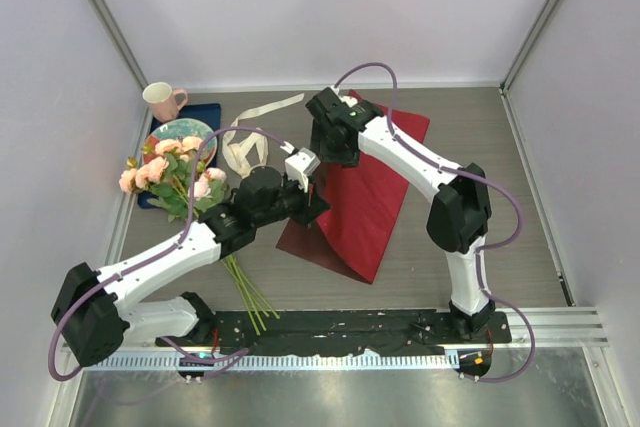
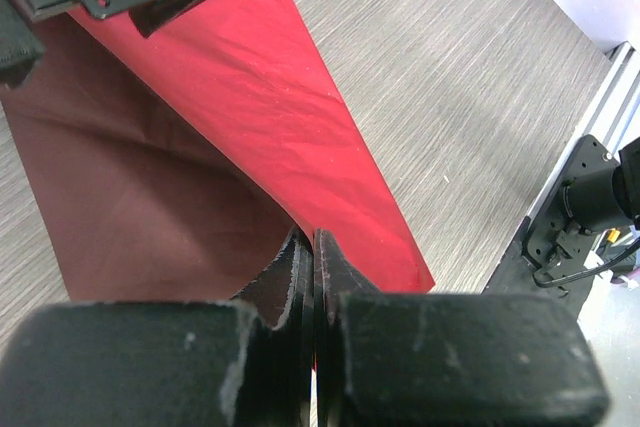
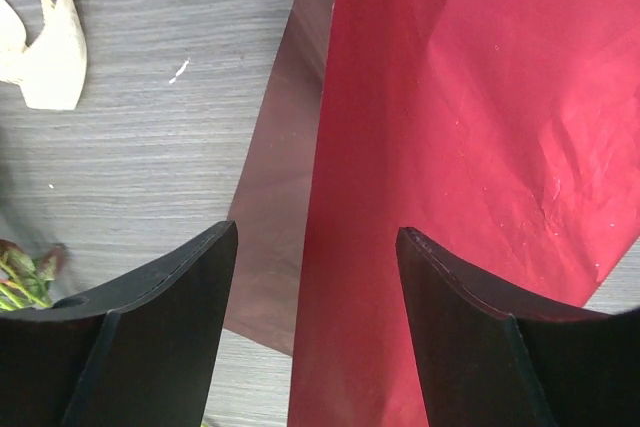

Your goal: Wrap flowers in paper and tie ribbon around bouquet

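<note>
Nearest, along the front edge of the grey wood-grain table (image 1: pixel 480 197), runs the black mounting plate (image 1: pixel 350 327) under both arm bases. At far left a pink ceramic mug (image 1: pixel 162 100) stands at the back, beside a dark blue tray (image 1: pixel 207 110) bearing a round patterned plate (image 1: pixel 185 129). The flowers (image 1: pixel 165 169), a small bunch of pale pink-peach roses with green leaves, lie across the tray, their thin stems trailing toward the front. The ribbon (image 3: pixel 58 62), a floppy cream-white satin strip, lies looped on the table between plate and paper. The left hand (image 2: pixel 312 247) is pinched tight on the left edge of the paper (image 1: pixel 375 197), a thin deep-red rectangular sheet (its duller underside shows where that edge lifts). The right hand (image 3: pixel 318 247) hovers over the sheet's left part, jaws wide, holding nothing.
</note>
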### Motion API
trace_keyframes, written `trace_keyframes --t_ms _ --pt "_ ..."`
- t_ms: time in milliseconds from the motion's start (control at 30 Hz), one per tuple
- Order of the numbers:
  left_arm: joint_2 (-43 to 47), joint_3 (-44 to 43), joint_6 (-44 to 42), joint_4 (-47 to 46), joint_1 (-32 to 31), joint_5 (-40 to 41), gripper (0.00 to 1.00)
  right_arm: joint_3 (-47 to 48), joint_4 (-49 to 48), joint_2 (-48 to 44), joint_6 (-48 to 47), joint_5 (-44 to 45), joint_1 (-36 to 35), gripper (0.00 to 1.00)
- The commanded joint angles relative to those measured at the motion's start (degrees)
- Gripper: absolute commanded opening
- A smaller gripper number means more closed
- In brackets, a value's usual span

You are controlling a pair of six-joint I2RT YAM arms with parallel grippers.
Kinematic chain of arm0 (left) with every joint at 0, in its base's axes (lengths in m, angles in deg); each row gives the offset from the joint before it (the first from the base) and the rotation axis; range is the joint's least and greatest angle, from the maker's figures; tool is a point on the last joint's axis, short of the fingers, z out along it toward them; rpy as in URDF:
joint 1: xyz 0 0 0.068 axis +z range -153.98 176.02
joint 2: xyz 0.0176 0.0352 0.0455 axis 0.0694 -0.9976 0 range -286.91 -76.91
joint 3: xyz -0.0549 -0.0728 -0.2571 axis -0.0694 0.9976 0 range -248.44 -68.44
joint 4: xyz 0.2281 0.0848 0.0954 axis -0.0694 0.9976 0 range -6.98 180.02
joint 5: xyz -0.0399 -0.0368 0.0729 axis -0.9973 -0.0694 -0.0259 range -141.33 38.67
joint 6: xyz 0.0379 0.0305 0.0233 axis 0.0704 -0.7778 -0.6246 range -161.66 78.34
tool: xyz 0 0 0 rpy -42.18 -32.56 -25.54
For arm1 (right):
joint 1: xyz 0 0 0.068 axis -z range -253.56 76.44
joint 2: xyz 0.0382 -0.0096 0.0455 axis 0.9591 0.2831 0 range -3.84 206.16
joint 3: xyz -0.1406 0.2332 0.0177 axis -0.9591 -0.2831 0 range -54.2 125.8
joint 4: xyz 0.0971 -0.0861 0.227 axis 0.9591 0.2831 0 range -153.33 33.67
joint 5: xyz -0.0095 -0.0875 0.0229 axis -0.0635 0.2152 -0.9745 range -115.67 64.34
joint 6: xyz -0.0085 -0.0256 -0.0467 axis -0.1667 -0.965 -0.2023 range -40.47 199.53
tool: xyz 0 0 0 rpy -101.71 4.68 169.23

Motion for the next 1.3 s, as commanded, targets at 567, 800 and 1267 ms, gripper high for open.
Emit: trace_keyframes --t_ms 567,800,1267 --pt "7.04 1.41 11.48 -3.54 0.45 2.73 0.91 -10.74 -2.1 -15.96 0.95 14.86 -0.88 0.0" --pt "5.83 6.43 27.12 -7.41 11.25 9.25 0.82 -33.06 -16.5 -34.43 2.36 15.83 -0.71 0.0" --pt "-33.81 -4.64 29.69 -7.09 7.57 9.24 0.0 -51.0 -23.39 -53.5 -2.56 26.54 0.52 0.0"
